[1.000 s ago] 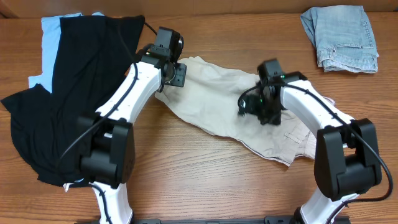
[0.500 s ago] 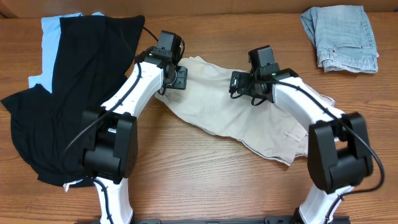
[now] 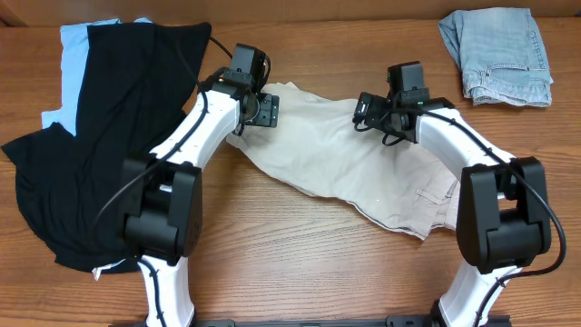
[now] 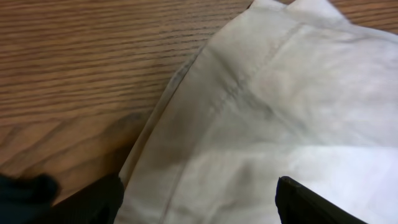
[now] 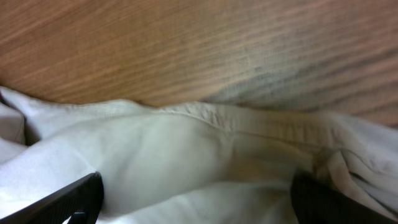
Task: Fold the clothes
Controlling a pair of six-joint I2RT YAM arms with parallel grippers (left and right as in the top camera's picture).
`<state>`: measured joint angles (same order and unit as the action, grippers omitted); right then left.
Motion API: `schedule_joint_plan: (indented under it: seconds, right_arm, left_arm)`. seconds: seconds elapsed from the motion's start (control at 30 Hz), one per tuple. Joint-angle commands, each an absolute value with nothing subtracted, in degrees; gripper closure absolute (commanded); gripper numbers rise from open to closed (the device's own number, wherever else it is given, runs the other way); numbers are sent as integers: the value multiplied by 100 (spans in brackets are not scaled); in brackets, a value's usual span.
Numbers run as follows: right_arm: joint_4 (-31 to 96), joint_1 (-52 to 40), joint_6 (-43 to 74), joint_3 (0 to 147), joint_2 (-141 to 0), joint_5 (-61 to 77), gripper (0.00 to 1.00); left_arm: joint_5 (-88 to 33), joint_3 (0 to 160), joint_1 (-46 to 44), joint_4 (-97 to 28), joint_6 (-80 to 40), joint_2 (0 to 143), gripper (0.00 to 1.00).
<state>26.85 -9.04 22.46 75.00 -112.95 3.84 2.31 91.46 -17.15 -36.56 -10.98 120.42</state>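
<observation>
Overhead: brown wood-grain table (image 3: 300,259).
Beige shorts (image 3: 327,159) lie rumpled at centre; left claw (image 3: 265,111) and right claw (image 3: 365,111) both gape wide over their upper edge.

Bench (image 3: 300,272): brown wood-grain top, one flat surface, four garments on it.

- **Centre:** light beige khaki cotton shorts (image 3: 318,159), spread out, running diagonally from far-left to near-right and rumpled at the near-right end.
- **Left:** light blue cloth garment (image 3: 74,45) flat on the bench, mostly covered by a large black fabric garment (image 3: 100,136). The black one overhangs it and rests on bare wood toward the near-left.
- **Far-right corner:** folded faded denim piece (image 3: 497,54), well apart from the shorts.
- **Left wrist view:** the shorts' stitched hem lies flat on the wood.
- **Right wrist view:** the shorts' edge is bunched against bare grain.
</observation>
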Motion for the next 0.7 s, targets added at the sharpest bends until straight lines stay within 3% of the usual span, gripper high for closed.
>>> schedule_joint_plan:
  seconds: [0.0, 0.13, 0.33, 0.67]
  right_arm:
    - [2904, -753, 2270, 7712, -10906, 788, 0]
    - [3439, -687, 2217, 7972, -10457, 757, 0]
    - [4038, -661, 2206, 8226, -10130, 587, 0]
    - [5129, -635, 2283, 8226, -10103, 89, 0]
  left_arm:
    - [189, 9198, -1684, -3546, -1020, 12383, 21]
    - [233, 9198, -1684, -3535, -897, 12602, 31]
    - [718, 9196, -1671, -3898, -934, 12704, 32]
    - [1133, 9196, -1059, -5345, -2506, 12711, 44]
